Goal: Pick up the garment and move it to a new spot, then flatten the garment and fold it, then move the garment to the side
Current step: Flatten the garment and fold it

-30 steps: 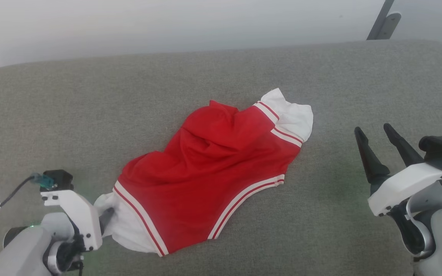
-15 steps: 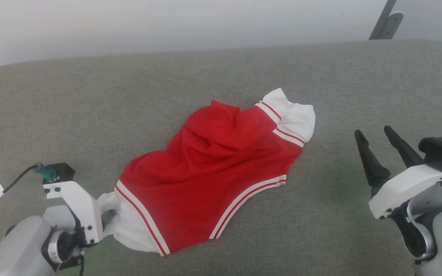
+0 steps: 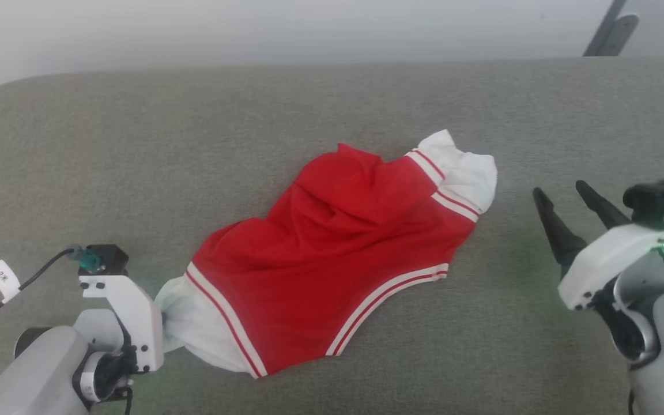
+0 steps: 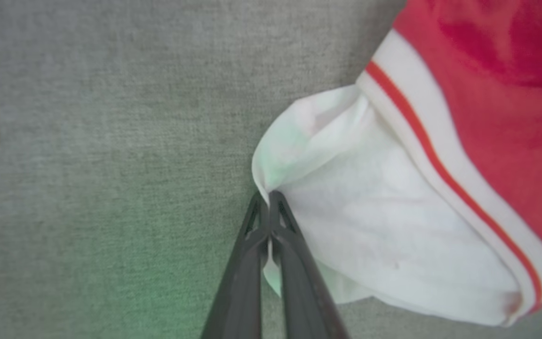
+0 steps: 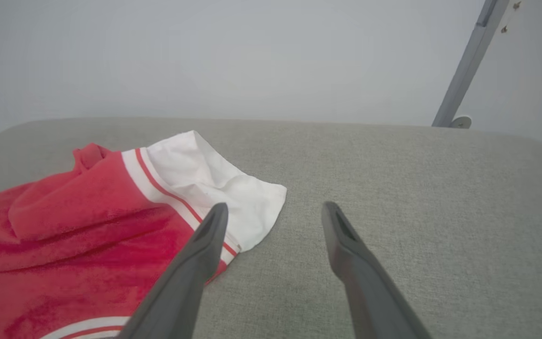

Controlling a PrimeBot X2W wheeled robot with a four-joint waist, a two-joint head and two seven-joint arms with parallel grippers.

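Find the garment (image 3: 338,259) at the centre of the head view, lying rumpled on the grey fabric surface (image 3: 136,173). Its long axis runs diagonally from the lower left of the frame to the upper right. The lower-left cuff panel (image 3: 199,328), which is white, forms the end that points to the lower left. The upper-right cuff panel (image 3: 464,173), also white, forms the opposite end. A striped edge (image 3: 389,294) in red and white curves along the lower right side.

Check the left hand (image 4: 267,200) in the left wrist view. Its two fingers are pressed together, pinching the outer edge of the lower-left cuff panel.

Check the right hand (image 3: 559,193) at the right of the head view. Its fingers are spread and hold nothing. It stands near the upper-right cuff panel and apart from it.
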